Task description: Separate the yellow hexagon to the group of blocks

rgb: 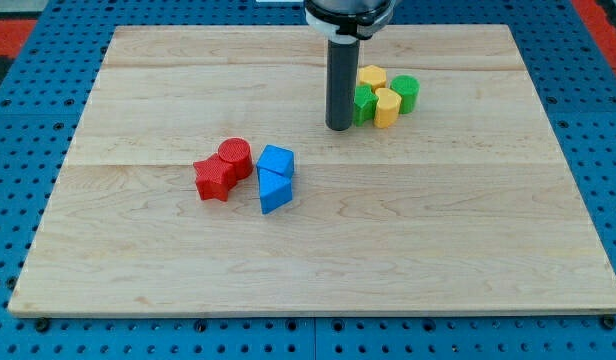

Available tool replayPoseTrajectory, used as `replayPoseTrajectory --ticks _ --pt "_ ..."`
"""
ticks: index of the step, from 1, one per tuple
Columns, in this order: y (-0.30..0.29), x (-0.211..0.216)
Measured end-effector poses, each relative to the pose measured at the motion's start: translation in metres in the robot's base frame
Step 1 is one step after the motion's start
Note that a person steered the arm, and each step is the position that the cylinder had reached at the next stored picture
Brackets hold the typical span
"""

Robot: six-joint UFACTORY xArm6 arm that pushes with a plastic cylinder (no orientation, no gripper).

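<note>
While my tip [338, 126] rests bare on the board, the yellow hexagon [387, 108] sits near, toward the view's right.

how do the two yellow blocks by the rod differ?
Position: the rear yellow block sits nearer the view's top; the front yellow block sits below and right of it.
Neighbours: the front one is flanked by the green block on its left and the green cylinder on its right; the rear one sits behind them.
Distance from my tip: the rear one is farther.
Shared: same yellow, same cluster right of my tip.
</note>
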State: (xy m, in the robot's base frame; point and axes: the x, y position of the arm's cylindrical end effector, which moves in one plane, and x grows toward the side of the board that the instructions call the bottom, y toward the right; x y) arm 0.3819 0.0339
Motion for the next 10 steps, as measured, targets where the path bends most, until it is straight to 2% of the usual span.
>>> replayPoseTrajectory --ticks 2,3,4,5,9,10 --pt "-0.001 0.0" --pt "0.008 0.037" --pt "0.008 0.053" --pt "0.015 0.037" --pt "0.024 0.042" --pt "0.063 0.042"
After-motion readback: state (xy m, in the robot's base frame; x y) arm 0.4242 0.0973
